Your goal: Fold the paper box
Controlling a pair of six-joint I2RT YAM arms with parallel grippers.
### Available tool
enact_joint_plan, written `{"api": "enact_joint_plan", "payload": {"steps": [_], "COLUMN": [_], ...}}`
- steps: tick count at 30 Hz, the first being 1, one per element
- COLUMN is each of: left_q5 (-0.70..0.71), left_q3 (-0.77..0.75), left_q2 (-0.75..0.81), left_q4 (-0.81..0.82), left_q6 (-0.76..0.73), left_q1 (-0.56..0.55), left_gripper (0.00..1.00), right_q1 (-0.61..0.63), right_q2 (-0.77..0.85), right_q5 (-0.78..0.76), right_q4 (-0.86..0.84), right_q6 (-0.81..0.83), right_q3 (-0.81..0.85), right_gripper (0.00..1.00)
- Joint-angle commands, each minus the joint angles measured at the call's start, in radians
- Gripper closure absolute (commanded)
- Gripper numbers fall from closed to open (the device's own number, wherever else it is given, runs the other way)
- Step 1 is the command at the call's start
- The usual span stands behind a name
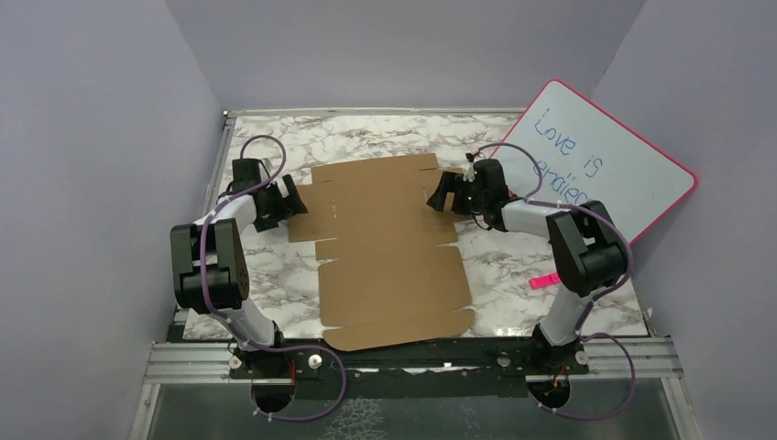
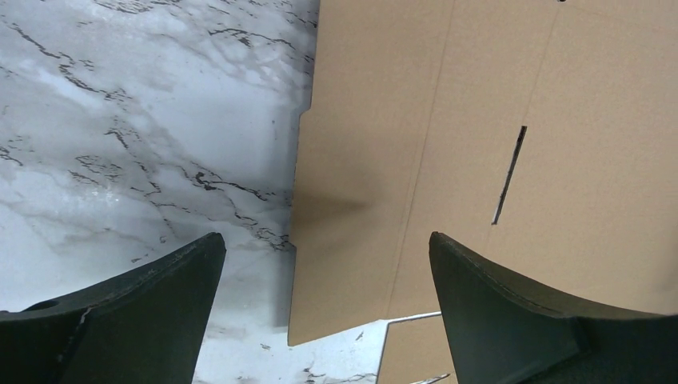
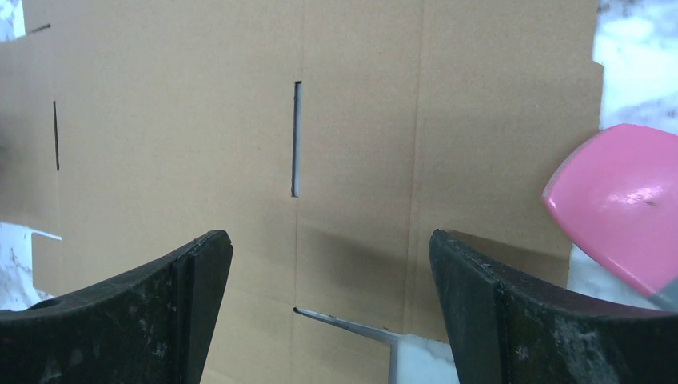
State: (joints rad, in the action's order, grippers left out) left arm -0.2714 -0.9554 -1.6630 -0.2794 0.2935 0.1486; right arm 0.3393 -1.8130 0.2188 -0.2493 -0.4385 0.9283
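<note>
**Left gripper** (image 1: pixel 291 197): jaws wide, holding nothing. It hovers over the left edge of the paper box, one finger above cardboard and the other above the marble table (image 1: pixel 266 266).

**Right gripper** (image 1: pixel 444 191): jaws wide, holding nothing. It hovers over the right flap at the far part of the sheet, just beside the pink corner of the whiteboard (image 3: pixel 620 200).

**Paper box** (image 1: pixel 389 247): an unfolded brown die-cut sheet lying flat mid-table between the two arms, with no flap raised. Its near edge reaches the table's front.

**Risks, judged:**
- The sheet lies flush on smooth marble, so fingers closing on an edge may push it sideways rather than get under it.
- If one side lifts before the other, the sheet may swivel or bend off its crease.
- The right gripper works close to the whiteboard and may knock it, tipping it onto the flap.

**Count:**
- Arms: two.
- Grippers: two.
- Cardboard sheet: one.
- Whiteboard: one.
- Small pink object (image 1: pixel 544 280) on the table at right: one, kind unclear.
- Slits seen: one from the left wrist, two from the right.
</note>
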Motion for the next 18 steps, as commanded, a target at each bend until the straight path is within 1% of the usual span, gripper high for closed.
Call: {"api": "enact_joint_plan", "payload": {"steps": [1,5,8,13,18], "left_q5": [-0.06,-0.084,-0.097,-0.142,-0.17], "left_q3": [-0.019,-0.021,-0.027,-0.048,-0.061], "left_q2": [-0.008,-0.007,-0.011,-0.056,-0.091], "left_q4": [-0.012,-0.012,-0.01,-0.009,-0.011], "left_q6": [-0.012,-0.01,-0.01,-0.017,-0.024], "left_q1": [0.002,0.002,0.002,0.002,0.002], "left_gripper": [0.02,0.04,0.07,0.17,0.22], "right_q1": [0.005,0.006,0.006,0.006,0.006], "right_q2": [0.071,0.13,0.133,0.085,0.021], "right_q5": [-0.022,0.087,0.164,0.267,0.325], "right_q4": [0.087,0.042,0.004,-0.066,-0.143], "right_q6": [-0.012,-0.004,-0.02,-0.051,-0.088], "right_q3": [-0.068,-0.068,-0.052,-0.033,-0.03], "right_gripper": [0.0,0.0,0.0,0.0,0.0]}}
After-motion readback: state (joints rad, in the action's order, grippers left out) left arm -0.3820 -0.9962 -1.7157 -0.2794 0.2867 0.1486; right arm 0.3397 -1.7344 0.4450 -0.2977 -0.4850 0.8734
